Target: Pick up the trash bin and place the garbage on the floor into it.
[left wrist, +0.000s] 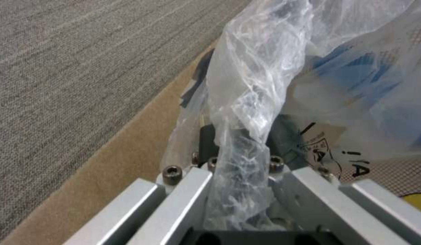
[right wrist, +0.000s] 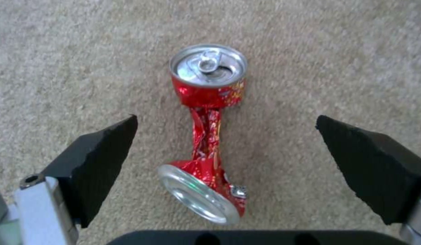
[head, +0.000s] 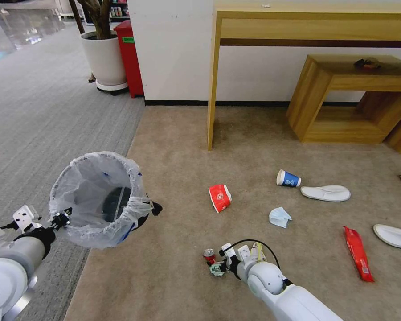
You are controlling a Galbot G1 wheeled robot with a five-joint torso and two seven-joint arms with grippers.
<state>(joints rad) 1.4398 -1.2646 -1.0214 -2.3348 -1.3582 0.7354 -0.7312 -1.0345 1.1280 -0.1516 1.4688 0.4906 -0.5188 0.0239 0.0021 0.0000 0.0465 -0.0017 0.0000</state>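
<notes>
The right gripper point(right wrist: 226, 149) hangs low over the beige carpet point(head: 173, 147) with its black pads point(right wrist: 99, 160) spread wide; between them, touching neither, lies a crushed red drink can point(right wrist: 206, 136) — twisted thin at the middle, its pull-tab top facing up. The left gripper point(head: 61, 219) is clamped on the rim of the trash bin point(head: 98, 196), pinching the crinkly translucent bag point(left wrist: 246, 102) between its fingers and holding the bin off the floor above the seam where grey striped carpet point(head: 44, 111) meets beige. The bin's dark bottom shows through the liner; I cannot tell whether anything lies in it. On the beige carpet lie a red paper cup point(head: 219, 197), a blue cup point(head: 288, 178), a crumpled face mask point(head: 279, 217), a red wrapper point(head: 358, 253) and two white slippers point(head: 325, 192) — all well apart from the bin
</notes>
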